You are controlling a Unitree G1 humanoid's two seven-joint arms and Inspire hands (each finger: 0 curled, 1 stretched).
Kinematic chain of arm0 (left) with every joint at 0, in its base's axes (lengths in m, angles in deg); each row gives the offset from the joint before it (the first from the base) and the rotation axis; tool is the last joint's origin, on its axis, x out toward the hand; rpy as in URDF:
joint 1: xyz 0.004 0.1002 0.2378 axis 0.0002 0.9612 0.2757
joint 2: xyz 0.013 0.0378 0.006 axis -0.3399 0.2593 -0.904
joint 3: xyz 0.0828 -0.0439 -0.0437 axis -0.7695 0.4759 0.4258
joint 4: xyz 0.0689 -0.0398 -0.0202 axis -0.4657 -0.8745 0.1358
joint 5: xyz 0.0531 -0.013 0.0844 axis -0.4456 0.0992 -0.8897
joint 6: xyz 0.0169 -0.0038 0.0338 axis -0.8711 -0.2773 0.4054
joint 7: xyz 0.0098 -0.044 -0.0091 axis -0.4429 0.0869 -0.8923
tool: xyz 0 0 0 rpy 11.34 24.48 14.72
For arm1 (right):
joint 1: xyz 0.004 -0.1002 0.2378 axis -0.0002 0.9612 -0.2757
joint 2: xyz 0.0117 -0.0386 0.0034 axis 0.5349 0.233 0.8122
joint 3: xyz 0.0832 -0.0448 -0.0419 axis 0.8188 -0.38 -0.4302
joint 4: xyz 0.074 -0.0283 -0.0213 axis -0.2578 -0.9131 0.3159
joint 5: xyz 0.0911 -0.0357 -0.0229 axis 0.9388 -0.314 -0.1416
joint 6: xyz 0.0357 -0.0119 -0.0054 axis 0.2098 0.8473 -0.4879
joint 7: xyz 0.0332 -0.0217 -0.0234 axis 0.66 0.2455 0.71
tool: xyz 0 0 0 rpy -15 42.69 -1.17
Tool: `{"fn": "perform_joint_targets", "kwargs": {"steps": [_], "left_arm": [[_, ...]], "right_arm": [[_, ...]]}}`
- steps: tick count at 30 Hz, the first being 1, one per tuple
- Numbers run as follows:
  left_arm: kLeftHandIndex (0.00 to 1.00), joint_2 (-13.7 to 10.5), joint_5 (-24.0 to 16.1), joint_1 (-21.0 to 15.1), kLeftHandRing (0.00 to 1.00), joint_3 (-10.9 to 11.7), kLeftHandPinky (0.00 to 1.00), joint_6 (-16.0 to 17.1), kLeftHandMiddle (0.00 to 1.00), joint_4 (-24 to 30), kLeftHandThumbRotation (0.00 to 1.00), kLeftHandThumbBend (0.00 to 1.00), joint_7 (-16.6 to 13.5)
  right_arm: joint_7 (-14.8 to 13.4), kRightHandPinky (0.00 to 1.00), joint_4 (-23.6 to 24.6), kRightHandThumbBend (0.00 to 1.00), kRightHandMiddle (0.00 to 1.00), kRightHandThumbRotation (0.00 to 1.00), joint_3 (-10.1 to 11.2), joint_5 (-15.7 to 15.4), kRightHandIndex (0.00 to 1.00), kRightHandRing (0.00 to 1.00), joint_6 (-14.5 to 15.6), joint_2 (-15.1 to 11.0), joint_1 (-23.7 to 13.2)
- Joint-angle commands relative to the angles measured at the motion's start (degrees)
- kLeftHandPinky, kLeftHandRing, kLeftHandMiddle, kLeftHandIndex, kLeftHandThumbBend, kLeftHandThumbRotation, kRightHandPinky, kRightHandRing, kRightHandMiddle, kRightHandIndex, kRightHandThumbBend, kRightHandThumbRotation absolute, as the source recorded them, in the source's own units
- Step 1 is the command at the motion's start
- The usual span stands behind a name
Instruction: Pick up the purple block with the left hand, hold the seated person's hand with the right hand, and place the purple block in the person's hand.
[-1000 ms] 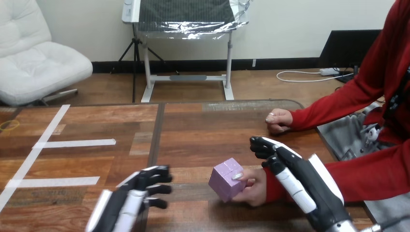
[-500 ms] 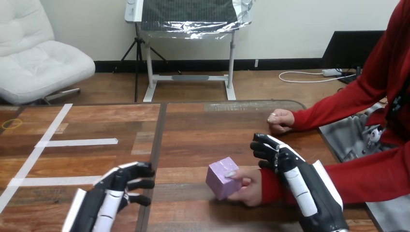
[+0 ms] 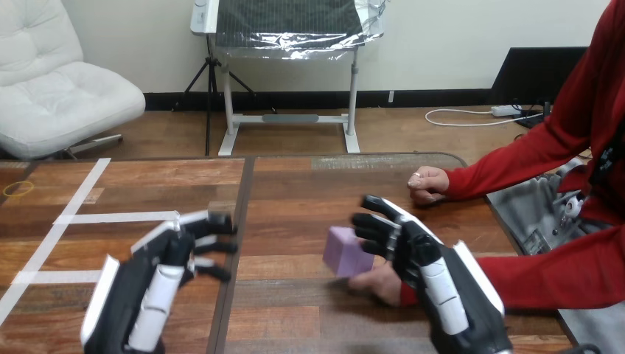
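Fingers (image 3: pixel 383 208) of the right hand (image 3: pixel 420 254) reach out straight and spread, gripping nothing, above the person's hand (image 3: pixel 376 284) on the wooden table (image 3: pixel 295 184). The purple block (image 3: pixel 345 253) sits just beside their tips, against the person's hand (contact partly hidden). The left hand (image 3: pixel 158 276) hovers well apart, loosely relaxed, empty.

The block (image 3: pixel 345 251) is plain pale purple. The left hand (image 3: pixel 147 287) at seven o'clock and the right hand (image 3: pixel 424 262) at five o'clock are black with white shells. The table (image 3: pixel 295 192) is brown, wood-grained planks, with white tape strips (image 3: pixel 110 218) at nine o'clock. The person's sleeve (image 3: pixel 545 276) at four o'clock is red.
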Motion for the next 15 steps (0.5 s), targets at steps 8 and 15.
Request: {"fn": "perform_joint_targets", "kwargs": {"steps": [8,15], "left_arm": [[0.63,2.3,1.9,-4.4,0.65,-2.5,0.46,1.6,0.69,9.4,0.92,0.56,-0.9],[0.63,2.3,1.5,-4.3,0.63,-3.1,0.43,1.1,0.68,10.8,0.93,0.58,-1.7]], "right_arm": [[3.1,0.86,11.6,0.77,0.83,1.00,0.8,3.8,0.87,0.85,-3.3,2.4,-2.2],[3.7,0.82,14.4,0.79,0.83,1.00,0.7,5.1,0.87,0.85,-2.1,2.8,-1.0]]}}
